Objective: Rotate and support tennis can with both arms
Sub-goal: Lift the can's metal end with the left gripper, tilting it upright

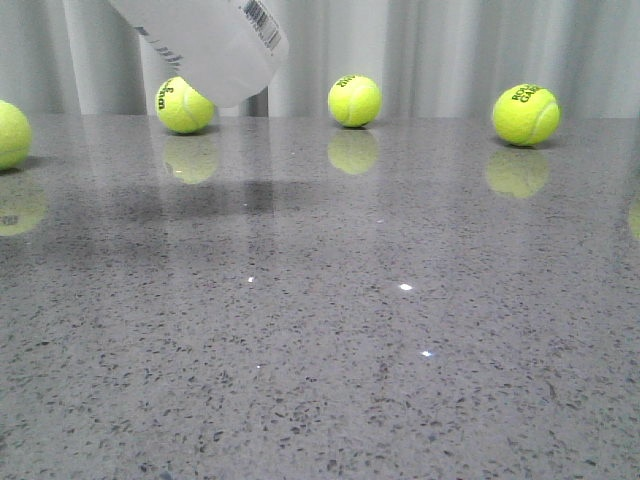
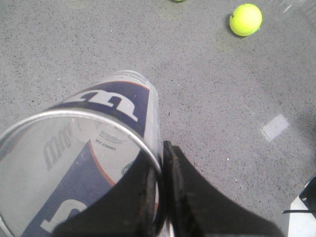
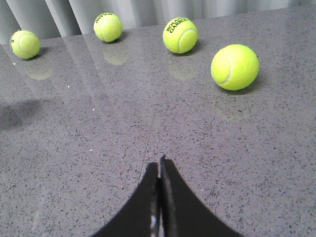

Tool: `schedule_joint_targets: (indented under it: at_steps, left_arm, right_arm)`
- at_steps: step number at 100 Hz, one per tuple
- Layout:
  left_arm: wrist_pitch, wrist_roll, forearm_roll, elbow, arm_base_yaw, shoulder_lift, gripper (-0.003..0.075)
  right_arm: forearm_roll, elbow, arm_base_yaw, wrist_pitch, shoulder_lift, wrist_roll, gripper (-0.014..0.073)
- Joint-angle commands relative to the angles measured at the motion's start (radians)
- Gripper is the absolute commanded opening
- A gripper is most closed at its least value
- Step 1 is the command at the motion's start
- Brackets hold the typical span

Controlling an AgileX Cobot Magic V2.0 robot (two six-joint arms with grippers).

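The tennis can [image 1: 205, 45] hangs tilted above the table at the top left of the front view, its closed white end lowest and its barcode showing. In the left wrist view the can [image 2: 106, 106] shows its open end with silver rim [image 2: 59, 116] and navy Wilson panel. My left gripper [image 2: 162, 148] is shut on the can's wall at the rim, one finger inside and one outside. My right gripper [image 3: 159, 163] is shut and empty, low over the bare table, away from the can. Neither gripper shows in the front view.
Yellow-green tennis balls lie along the back of the grey speckled table [image 1: 320, 300]: one at the left edge [image 1: 10, 133], one behind the can [image 1: 184, 106], one in the middle [image 1: 354, 100], one to the right [image 1: 526, 114]. Grey curtains hang behind.
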Motion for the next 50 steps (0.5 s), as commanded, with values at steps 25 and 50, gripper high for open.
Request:
schedule_joint_targets:
  at_steps: [25,50]
  left_arm:
    - [0.017,-0.122,0.2,-0.034,-0.216,-0.013,-0.0021]
    - [0.017,-0.122,0.202,-0.028,-0.238,0.067,-0.0021]
  right_arm:
    - [-0.021,-0.024,-0.006,-0.083,0.011,-0.004,-0.0065]
    - [-0.021,-0.024,-0.006,-0.083,0.011,-0.004,-0.0065]
